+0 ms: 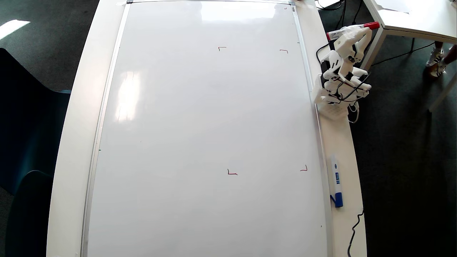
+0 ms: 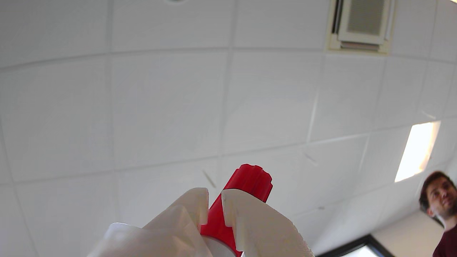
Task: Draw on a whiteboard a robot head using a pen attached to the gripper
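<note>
The whiteboard [image 1: 200, 135] lies flat on the white counter [image 1: 75, 117] and fills most of the overhead view; it carries only four small red corner marks [image 1: 232, 173] in its right half, and no drawing shows inside them. The pen [image 1: 351, 30] is off the board, past its right edge near the top, held roughly level with its red end pointing right. The pincer [image 1: 360, 30] is clamped around it; in the wrist view the two white fingers [image 2: 250, 221] press on the pen's [image 2: 242, 192] red end, which sticks out towards a tiled ceiling. The folded white arm [image 1: 342, 76] sits on the counter strip just right of the board. Lower on the same strip lies a white marker with a blue cap [image 1: 336, 185]. A man's face [image 2: 441, 196] shows at the right edge of the wrist view.
</note>
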